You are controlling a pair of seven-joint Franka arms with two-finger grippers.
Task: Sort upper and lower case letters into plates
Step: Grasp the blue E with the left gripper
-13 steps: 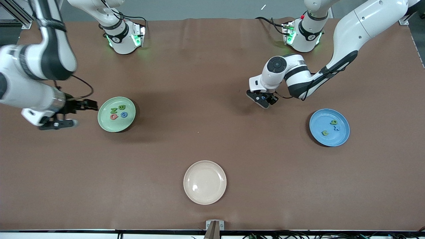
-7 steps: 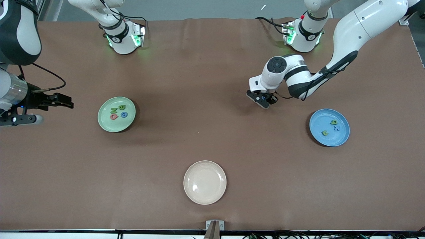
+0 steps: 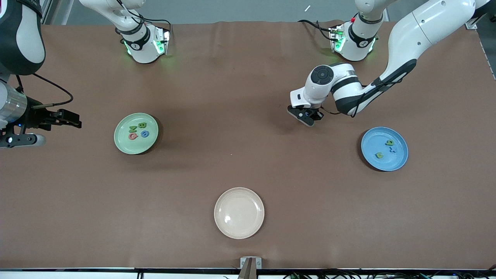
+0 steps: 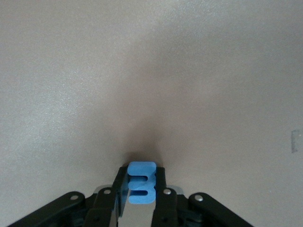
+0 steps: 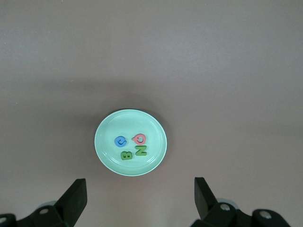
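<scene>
- Your right end effector hangs wide and empty over the surface at the right arm's end.
- Your mint plate holds four letters.
- The cream plate sits nearest the front camera.
- Your left end effector pinches a blue letter.
- Your blue plate holds three letter pieces.

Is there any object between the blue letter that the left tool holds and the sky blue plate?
Nothing visible: only bare brown table lies between the left tool, shut on the small blue letter piece, and the sky blue round plate.
</scene>
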